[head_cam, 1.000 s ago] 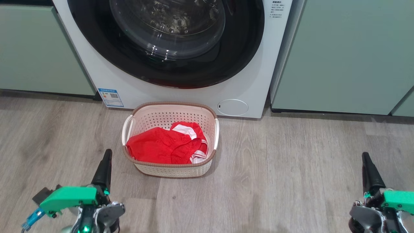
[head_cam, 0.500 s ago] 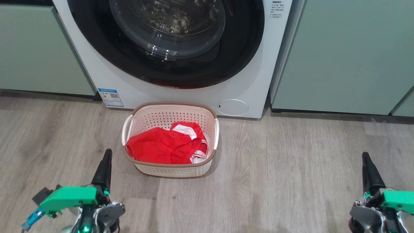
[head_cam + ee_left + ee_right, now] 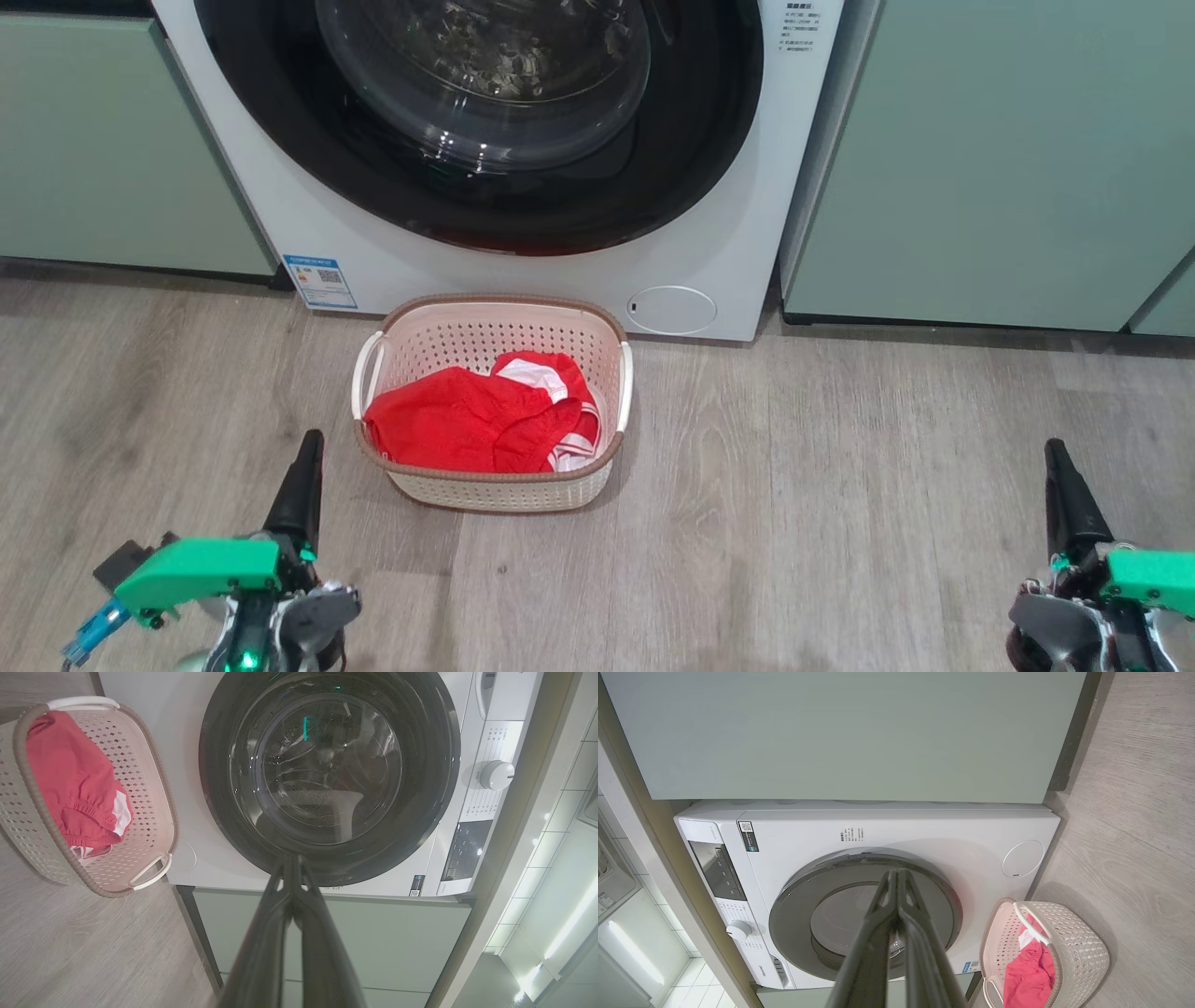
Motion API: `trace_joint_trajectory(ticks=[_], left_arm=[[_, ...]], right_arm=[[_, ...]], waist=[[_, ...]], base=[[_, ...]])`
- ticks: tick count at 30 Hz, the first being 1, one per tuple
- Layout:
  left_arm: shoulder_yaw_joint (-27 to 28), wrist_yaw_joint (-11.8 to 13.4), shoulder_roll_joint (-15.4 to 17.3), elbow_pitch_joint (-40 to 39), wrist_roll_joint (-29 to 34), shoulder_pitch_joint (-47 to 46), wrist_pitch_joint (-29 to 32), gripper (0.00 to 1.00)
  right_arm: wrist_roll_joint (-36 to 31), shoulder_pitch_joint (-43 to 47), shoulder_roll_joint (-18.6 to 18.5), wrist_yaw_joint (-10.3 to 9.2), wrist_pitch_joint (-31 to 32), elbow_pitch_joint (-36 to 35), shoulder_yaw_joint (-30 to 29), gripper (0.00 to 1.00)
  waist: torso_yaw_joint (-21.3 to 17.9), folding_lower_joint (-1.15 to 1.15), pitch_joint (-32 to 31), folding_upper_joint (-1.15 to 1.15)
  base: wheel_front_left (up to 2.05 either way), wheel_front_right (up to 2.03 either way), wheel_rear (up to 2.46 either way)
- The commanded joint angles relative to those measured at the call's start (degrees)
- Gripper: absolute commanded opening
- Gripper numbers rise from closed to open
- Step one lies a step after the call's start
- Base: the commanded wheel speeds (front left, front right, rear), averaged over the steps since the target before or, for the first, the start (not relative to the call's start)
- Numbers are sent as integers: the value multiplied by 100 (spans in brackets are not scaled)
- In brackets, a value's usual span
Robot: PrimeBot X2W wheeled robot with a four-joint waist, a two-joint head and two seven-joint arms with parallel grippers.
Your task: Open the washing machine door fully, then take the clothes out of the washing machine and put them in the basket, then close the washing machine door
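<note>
Clothes, the bright red fabric ones with white stripes [image 3: 467,420], are lying bunched inside the small cream perforated plastic basket with the brown woven-look rim [image 3: 504,301], well clear of both sets of fingers [image 3: 299,495]. Left gripper [image 3: 310,450] is hovering just left of the basket's near corner, its two long dark fingers pressed together and gripping nothing. Right gripper [image 3: 1055,455] is hanging well off to the right, likewise pinched closed and empty. Basket is sitting on the grey wood-look floor [image 3: 794,485], right in front of the big white front-loading washing machine [image 3: 747,243], whose round glossy black-rimmed door [image 3: 719,140] is looking closed.
</note>
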Motion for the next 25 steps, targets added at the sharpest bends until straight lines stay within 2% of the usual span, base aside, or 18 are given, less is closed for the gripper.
trace_joint_trajectory(ticks=[1, 25], left_arm=[[181, -37, 36, -202, -30, -301, 34, 0], [181, -37, 36, -202, -30, -301, 34, 0]], right_arm=[[36, -255, -49, -3, 33, -235, 115, 0], [36, -255, -49, -3, 33, -235, 116, 0]], waist=[[0, 0, 0, 0], [0, 0, 0, 0]], base=[[0, 0, 0], [0, 0, 0]])
